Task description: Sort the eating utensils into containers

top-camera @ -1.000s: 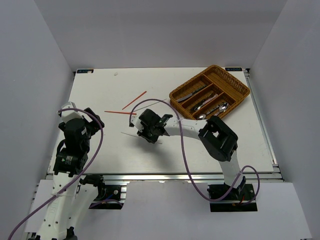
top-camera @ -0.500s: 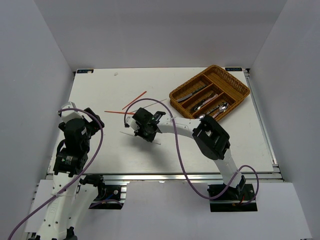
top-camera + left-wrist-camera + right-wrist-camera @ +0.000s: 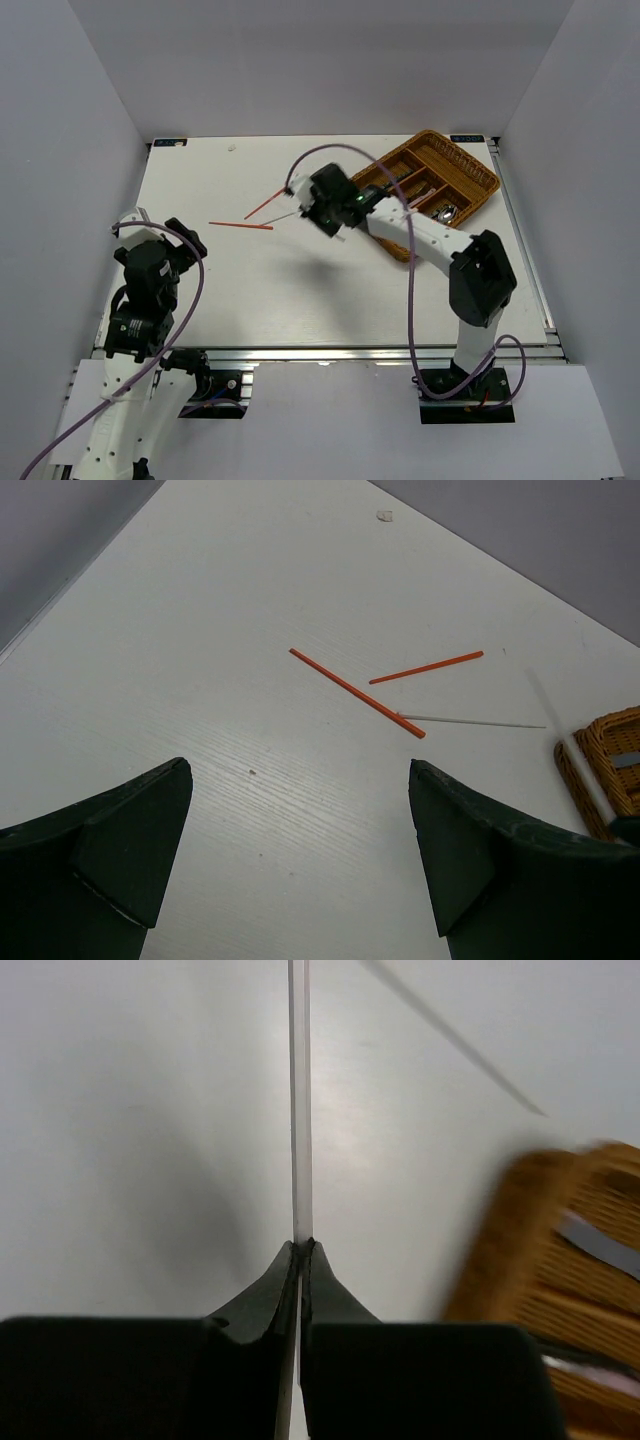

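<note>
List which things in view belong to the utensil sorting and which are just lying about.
Job: wicker tray; spoon in it; pale chopstick pinched in the right gripper; longer red-orange chopstick, shorter red-orange chopstick and second pale chopstick on the table.
Lying about: small white scrap near the far edge.
</note>
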